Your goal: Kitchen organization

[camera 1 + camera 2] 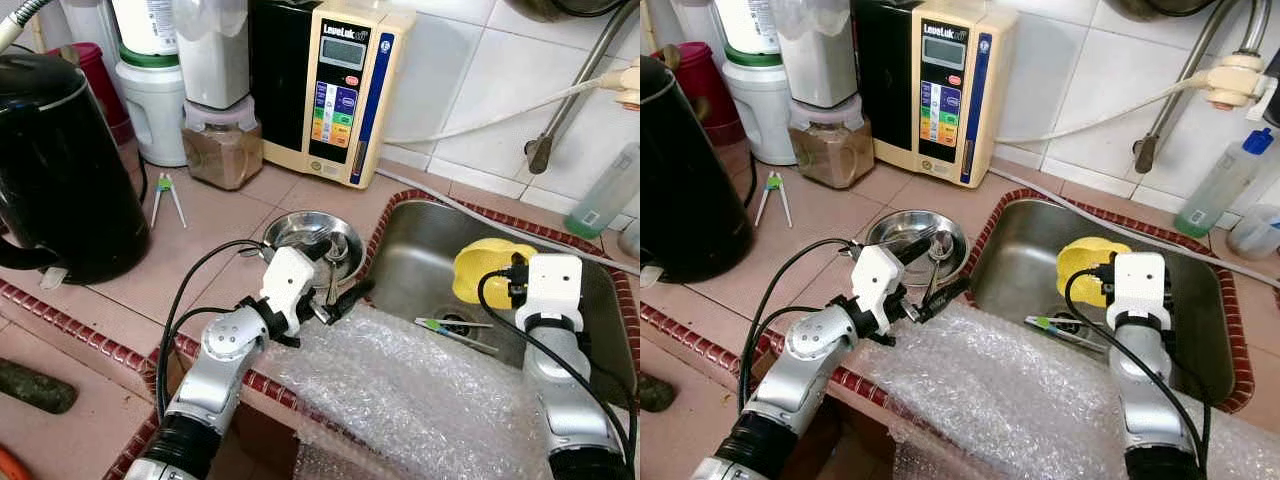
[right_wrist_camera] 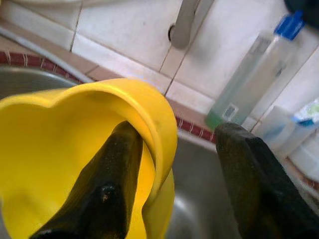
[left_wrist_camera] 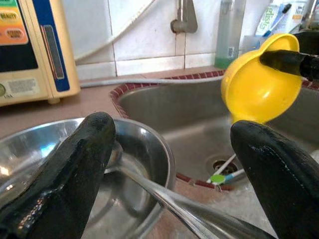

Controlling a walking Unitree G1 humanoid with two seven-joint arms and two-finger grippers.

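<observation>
Holding my right pincer over the sink, I had one finger inside the yellow cup and one outside, apart across its rim. It looked light, thin plastic, likely slippery, best pinched at the rim. My left pincer stood apart beside the steel bowl on the worktop.

A yellow plastic funnel hangs tilted above the steel sink, its rim hooked over one finger of the right end effector. A shiny steel bowl holding a ladle sits on the desk beside the sink.
</observation>
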